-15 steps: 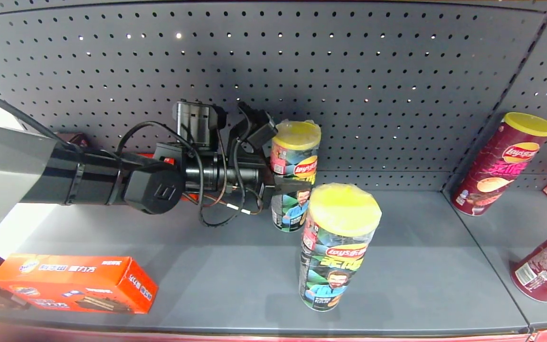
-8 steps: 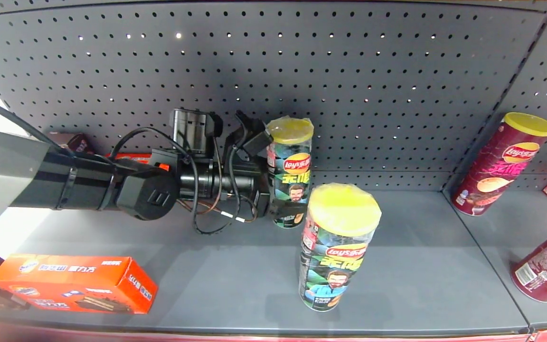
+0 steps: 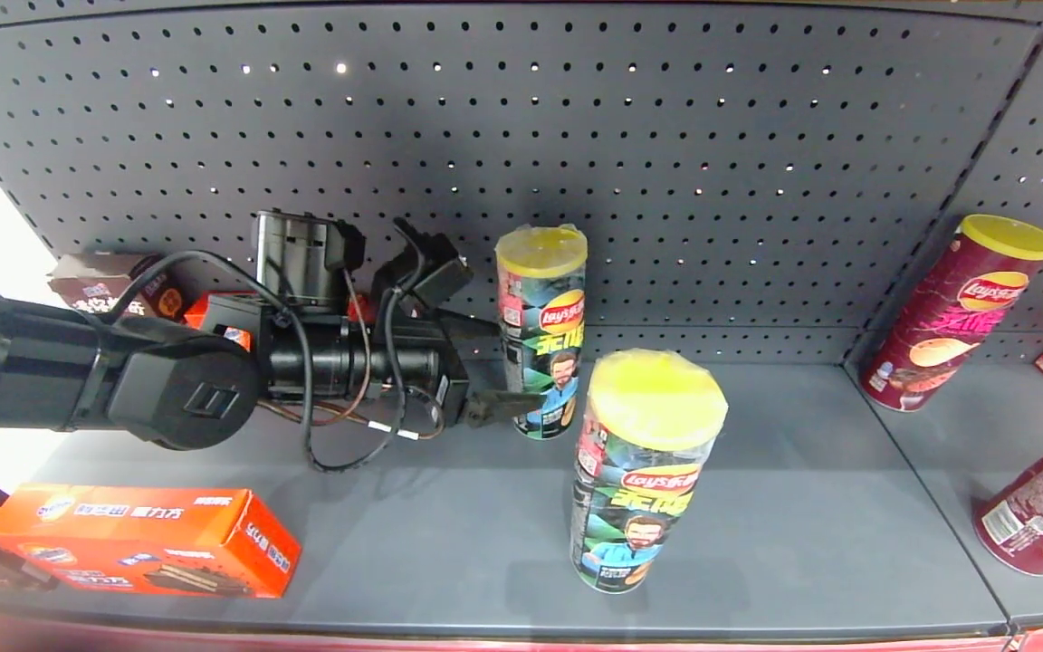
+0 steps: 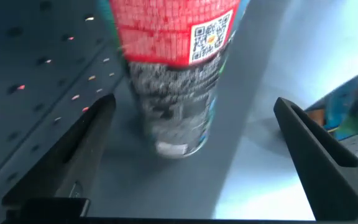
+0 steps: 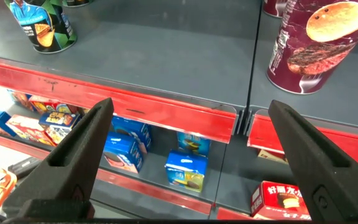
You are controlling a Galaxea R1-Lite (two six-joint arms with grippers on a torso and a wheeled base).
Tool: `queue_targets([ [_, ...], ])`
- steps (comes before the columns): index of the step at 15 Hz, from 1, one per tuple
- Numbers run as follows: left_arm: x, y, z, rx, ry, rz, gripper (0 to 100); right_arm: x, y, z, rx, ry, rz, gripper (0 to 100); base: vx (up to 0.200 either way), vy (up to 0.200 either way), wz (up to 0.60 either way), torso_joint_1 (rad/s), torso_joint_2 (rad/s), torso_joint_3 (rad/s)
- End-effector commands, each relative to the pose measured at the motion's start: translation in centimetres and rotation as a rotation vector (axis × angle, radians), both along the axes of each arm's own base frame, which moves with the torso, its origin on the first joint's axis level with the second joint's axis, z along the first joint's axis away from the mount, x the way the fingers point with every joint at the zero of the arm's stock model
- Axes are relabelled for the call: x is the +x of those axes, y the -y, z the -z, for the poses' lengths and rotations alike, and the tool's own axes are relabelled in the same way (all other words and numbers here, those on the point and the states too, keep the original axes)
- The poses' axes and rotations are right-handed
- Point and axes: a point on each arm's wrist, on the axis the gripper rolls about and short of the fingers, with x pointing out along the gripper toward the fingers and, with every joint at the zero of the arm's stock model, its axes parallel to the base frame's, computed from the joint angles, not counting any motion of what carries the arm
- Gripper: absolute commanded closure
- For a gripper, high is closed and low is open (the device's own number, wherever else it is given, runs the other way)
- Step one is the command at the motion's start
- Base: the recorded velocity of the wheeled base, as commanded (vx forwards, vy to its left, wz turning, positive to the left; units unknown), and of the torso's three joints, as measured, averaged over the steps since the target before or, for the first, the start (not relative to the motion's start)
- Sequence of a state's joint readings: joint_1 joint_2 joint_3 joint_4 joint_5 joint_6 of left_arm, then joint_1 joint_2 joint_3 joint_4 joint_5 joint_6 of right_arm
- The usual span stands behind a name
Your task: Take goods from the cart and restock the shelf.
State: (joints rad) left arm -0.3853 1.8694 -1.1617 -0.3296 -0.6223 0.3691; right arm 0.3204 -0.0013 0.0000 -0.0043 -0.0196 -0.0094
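The left gripper [image 3: 512,360] is wide open. Its two black fingers sit on either side of a tall round chip can [image 3: 544,335], and the left wrist view shows a gap at each side, so it is not squeezing the can. This can stands upright on the flat grey metal shelf [image 3: 802,507], close to the back wall [image 3: 666,136], which is full of little round holes. It has a shiny picture wrap and a soft yellow lid. The lid is on, so what is inside cannot be seen.

A second chip can [image 3: 644,471] of the same kind stands at 5 o'clock from the first, nearer the front edge, apart from it. Its yellow lid is shut too.

At 3 o'clock, two dark red chip cans [image 3: 956,312] stand on the next shelf part. At 8 o'clock lies a long orange cardboard box [image 3: 141,539], flat on its side.

The right gripper [image 5: 191,109] is also open and holds nothing. It hangs in front of the red shelf edge [image 5: 166,115], with small blue boxes [image 5: 123,146] on a lower shelf.
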Motion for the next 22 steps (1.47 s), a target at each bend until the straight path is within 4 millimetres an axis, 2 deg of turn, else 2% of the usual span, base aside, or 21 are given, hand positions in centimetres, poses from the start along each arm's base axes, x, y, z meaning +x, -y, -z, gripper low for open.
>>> queue_targets([
  [1,-0.2,-0.2,-0.6,0.003,0.021,-0.032,0,0.0,0.0,0.0,0.000,-0.001,-0.001,0,0.000,0.000,0.00,0.000,0.00,0.000],
  [7,0.2,-0.4,-0.7,0.026,0.026,-0.172,0,0.0,0.0,0.0,0.000,-0.001,0.000,0,0.000,0.000,0.00,0.000,0.00,0.000],
  [17,1.2,-2.4,-1.2,0.029,0.055,-0.283,0,0.0,0.0,0.0,0.000,-0.001,0.000,0,0.000,0.000,0.00,0.000,0.00,0.000],
  [19,0.9,-2.6,-1.1,0.038,0.050,-0.298,0,0.0,0.0,0.0,0.000,-0.001,0.000,0,0.000,0.000,0.00,0.000,0.00,0.000],
  [22,-1.0,-3.3,-2.8,0.042,0.101,-0.352,0,0.0,0.0,0.0,0.000,-0.001,0.000,0,0.000,0.000,0.00,0.000,0.00,0.000],
])
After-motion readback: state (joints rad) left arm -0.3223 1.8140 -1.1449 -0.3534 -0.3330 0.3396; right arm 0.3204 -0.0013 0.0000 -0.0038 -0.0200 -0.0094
